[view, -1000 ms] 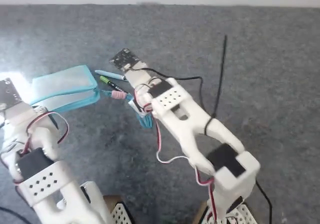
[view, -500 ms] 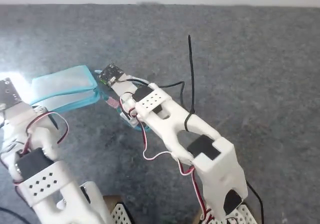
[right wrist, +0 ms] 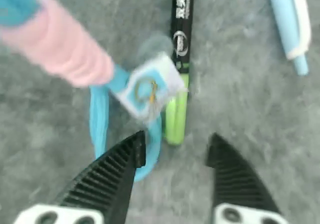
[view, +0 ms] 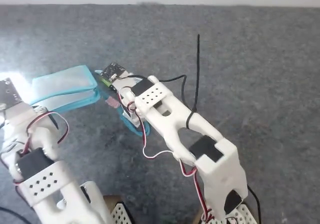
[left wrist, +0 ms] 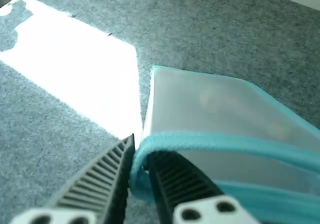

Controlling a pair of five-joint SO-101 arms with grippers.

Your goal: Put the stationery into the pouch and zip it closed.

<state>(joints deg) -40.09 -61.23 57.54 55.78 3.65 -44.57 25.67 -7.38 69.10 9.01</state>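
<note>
Jaws spread, the right gripper [right wrist: 177, 143] hung over the green-and-black plastic pen [right wrist: 179, 64] near the translucent teal-trimmed pouch [left wrist: 220, 114], its length running straight ahead between them; the left gripper [left wrist: 141, 153] pinched the pouch's rim.

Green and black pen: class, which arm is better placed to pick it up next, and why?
Right, most likely. The right gripper is open just above the green and black pen, its green end between the fingers. The left gripper is shut on the pouch rim, holding it.
</note>
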